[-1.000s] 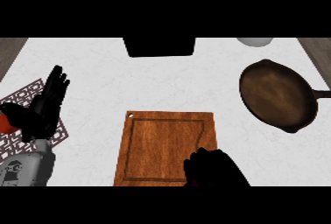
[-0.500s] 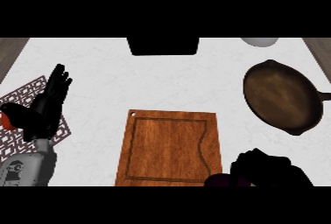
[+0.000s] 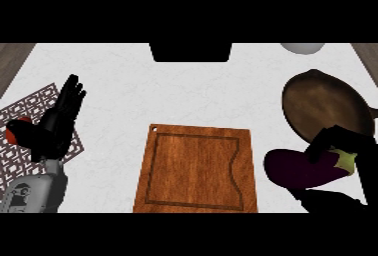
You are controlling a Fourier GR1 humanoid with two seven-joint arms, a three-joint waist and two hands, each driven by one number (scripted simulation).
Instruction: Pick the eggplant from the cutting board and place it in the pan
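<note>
Lifted since the earlier frame, the glossy dark purple eggplant [image 3: 304, 169] has left the rectangular wooden cutting board [image 3: 196, 169] and now hangs just right of it, at the near rim of the round dark brown pan [image 3: 325, 106]. Gripping it is the black right hand [image 3: 341, 145], which has risen with it, fingers curled over the green stem end. Left of the board, the left hand [image 3: 60, 114] stays put, fingers straight and pointing up, beside a patterned grey mat [image 3: 29, 111].
</note>
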